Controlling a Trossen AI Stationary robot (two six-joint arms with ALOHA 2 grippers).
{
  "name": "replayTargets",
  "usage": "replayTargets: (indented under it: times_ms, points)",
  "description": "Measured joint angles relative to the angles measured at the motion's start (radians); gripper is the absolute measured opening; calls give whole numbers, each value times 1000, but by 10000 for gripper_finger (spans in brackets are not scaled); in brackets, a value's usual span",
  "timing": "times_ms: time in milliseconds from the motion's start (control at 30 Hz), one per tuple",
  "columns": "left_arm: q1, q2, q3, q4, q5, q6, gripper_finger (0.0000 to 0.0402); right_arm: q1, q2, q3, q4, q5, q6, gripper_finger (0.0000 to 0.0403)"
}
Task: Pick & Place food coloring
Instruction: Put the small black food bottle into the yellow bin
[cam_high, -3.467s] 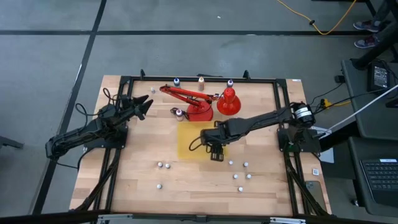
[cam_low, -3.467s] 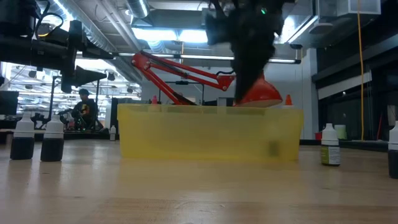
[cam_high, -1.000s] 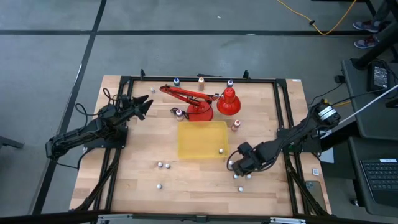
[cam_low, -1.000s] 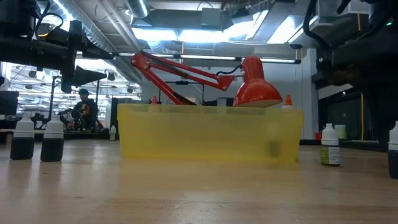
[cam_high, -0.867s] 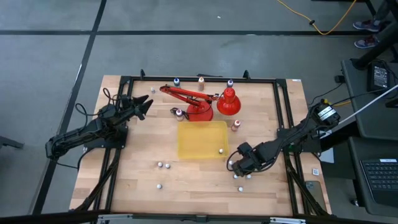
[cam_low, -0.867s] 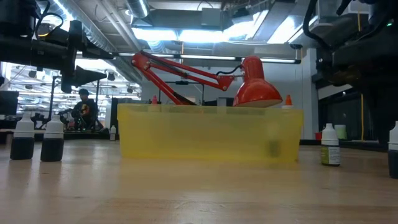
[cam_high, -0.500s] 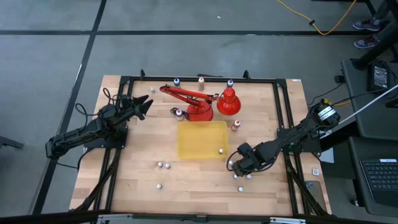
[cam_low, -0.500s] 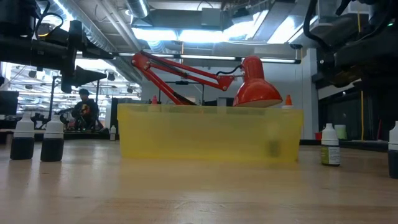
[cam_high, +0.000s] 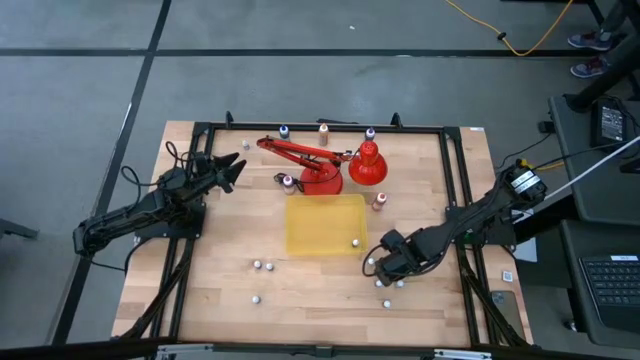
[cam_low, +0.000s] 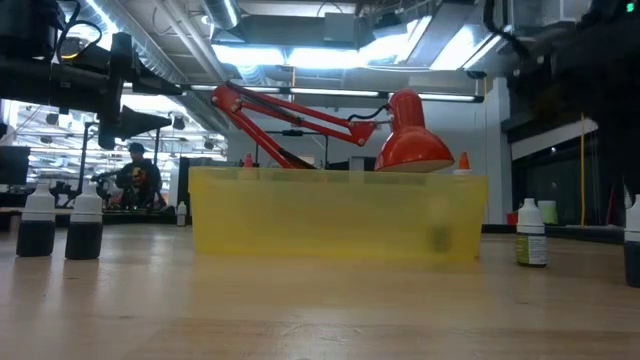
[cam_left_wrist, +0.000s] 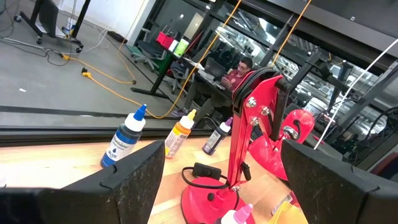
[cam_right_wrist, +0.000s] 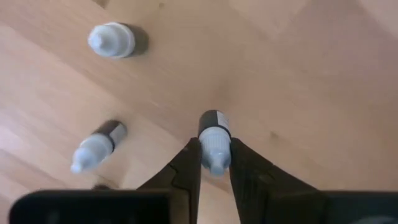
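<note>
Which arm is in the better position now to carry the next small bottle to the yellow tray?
The right arm, probably. Its gripper is down among the loose bottles beside the yellow tray, fingers already around one white-capped bottle. The left gripper waits open near the table's far left corner.

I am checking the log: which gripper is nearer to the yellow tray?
The right. The right gripper is just off the yellow tray at its near right corner, closed on a small bottle. The left gripper waits farther off, at the table's far left.

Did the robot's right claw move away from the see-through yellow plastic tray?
Yes. The right gripper was over the yellow tray; now it is past the tray's right corner, closed on a small white-capped bottle.
</note>
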Motion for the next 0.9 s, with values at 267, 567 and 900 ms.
replayTargets:
  times_ms: [267, 567, 900]
  points:
    - [0, 0, 0, 0, 0, 0, 311, -14, -1, 176, -216, -3, -194, 64]
    - [0, 0, 0, 0, 0, 0, 312, -88, 25, 365, -425, 5, -450, 64]
    - [0, 0, 0, 0, 0, 0, 312, -184, 151, 614, -497, 32, -720, 69]
